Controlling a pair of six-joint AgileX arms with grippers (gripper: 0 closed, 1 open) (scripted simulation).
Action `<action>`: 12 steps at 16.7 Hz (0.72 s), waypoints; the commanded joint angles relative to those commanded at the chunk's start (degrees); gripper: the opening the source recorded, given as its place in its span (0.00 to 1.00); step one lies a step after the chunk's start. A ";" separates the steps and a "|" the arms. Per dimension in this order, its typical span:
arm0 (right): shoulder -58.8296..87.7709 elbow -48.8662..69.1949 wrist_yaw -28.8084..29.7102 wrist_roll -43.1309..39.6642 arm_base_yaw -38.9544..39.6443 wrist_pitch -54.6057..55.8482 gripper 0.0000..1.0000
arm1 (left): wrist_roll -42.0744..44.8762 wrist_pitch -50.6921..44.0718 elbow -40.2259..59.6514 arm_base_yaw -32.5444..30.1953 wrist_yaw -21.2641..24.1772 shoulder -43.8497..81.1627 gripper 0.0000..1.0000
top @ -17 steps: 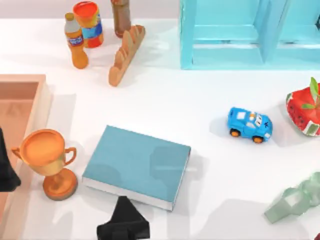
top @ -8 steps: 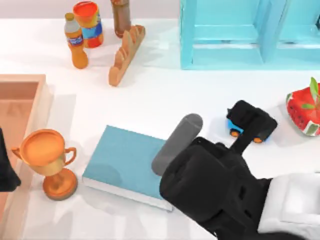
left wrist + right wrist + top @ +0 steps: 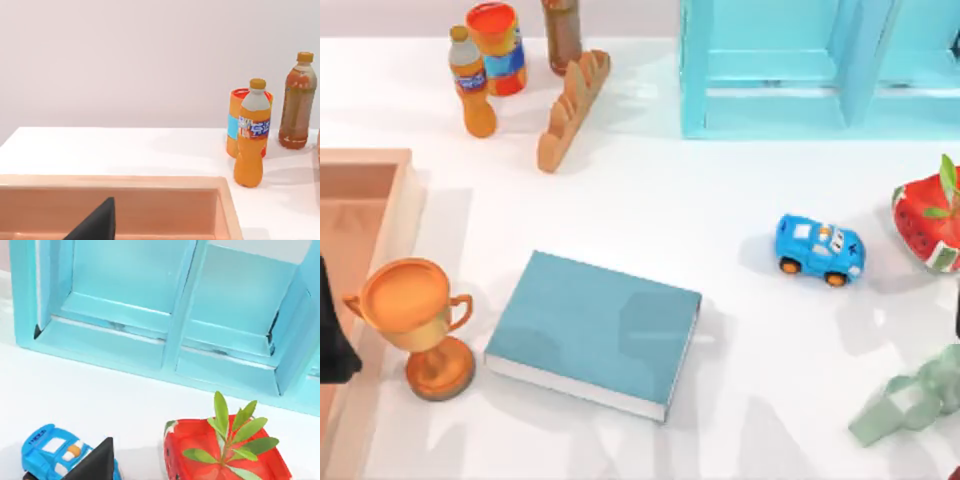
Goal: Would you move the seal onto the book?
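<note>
Seal: whereabouts I cannot tell, likely light and stiff, best pinched across its top; book (image 3: 592, 335) lies beyond trophy (image 3: 415, 320) from left claw (image 3: 332, 345), right claw (image 3: 97, 462) near toy car (image 3: 50, 452), either claw's state I cannot tell.

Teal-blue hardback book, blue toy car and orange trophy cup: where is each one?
Teal-blue hardback book (image 3: 590, 330): top view, middle of its cover.
Blue toy car (image 3: 819, 248): top view, on its roof.
Orange trophy cup (image 3: 408, 300): top view, on its bowl.

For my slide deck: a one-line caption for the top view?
Teal book lies bare between trophy and toy car.
</note>
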 joint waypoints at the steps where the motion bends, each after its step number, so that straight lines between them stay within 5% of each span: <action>1: -5.74 -3.41 -3.65 0.73 -4.71 1.14 1.00 | 0.00 0.00 0.00 0.00 0.00 0.00 1.00; 7: -27.43 -19.03 -20.43 4.04 -24.82 6.32 1.00 | 0.00 0.00 0.00 0.00 0.00 0.00 1.00; 12: -30.08 -21.30 -22.86 4.52 -27.41 7.07 1.00 | 0.00 0.00 0.00 0.00 0.00 0.00 1.00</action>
